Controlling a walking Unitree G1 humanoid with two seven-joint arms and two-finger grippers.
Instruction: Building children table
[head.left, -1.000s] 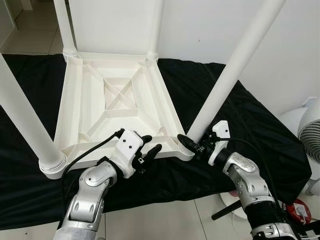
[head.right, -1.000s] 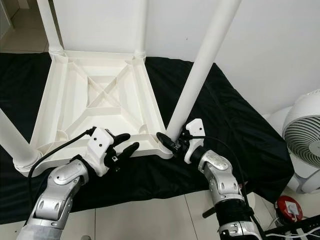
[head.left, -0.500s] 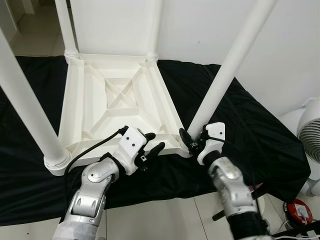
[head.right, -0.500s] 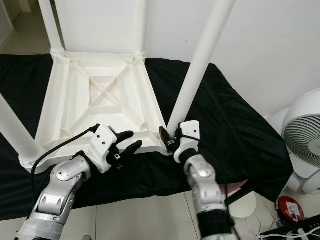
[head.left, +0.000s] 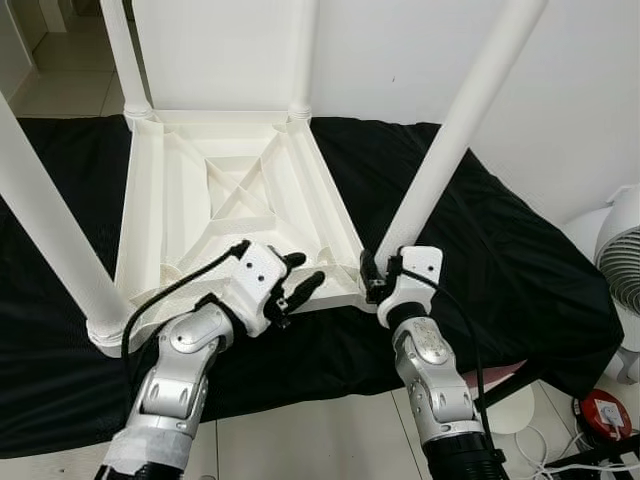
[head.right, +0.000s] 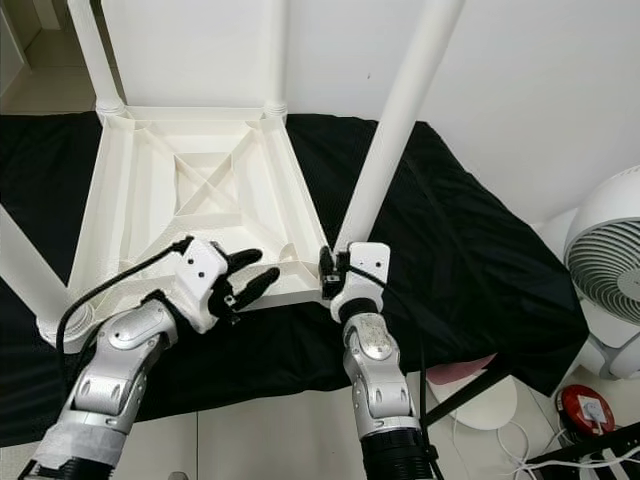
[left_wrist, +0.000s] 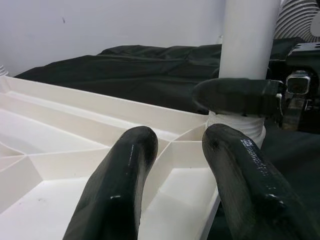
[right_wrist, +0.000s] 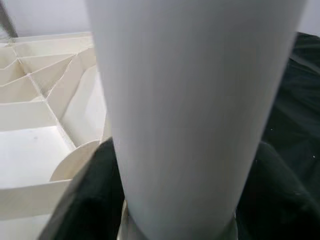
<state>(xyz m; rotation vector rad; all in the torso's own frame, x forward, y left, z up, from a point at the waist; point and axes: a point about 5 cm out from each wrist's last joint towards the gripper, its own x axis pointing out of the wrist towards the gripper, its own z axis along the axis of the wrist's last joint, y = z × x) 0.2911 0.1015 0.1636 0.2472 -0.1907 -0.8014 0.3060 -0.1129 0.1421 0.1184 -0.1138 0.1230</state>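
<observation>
A white plastic children's table (head.left: 230, 200) lies upside down on a black cloth (head.left: 500, 250), its legs pointing up. My right gripper (head.left: 372, 278) is at the base of the near right leg (head.left: 450, 140), shut on it. In the right wrist view that leg (right_wrist: 195, 110) stands between the two black fingers (right_wrist: 85, 200). My left gripper (head.left: 305, 272) is open just over the table's near edge, left of that corner. Its fingers (left_wrist: 120, 190) are spread above the ribbed underside, holding nothing. The near left leg (head.left: 50, 240) stands in its socket.
A white fan (head.right: 610, 260) stands at the right, with a red object (head.left: 605, 415) and cables on the tiled floor below it. A white wall rises behind the table. A round white base (head.right: 480, 410) sits on the floor near my right arm.
My right arm has swung in from the right to a spot directly in front of the near right leg, its gripper staying at the leg's base. The left gripper has barely moved.
</observation>
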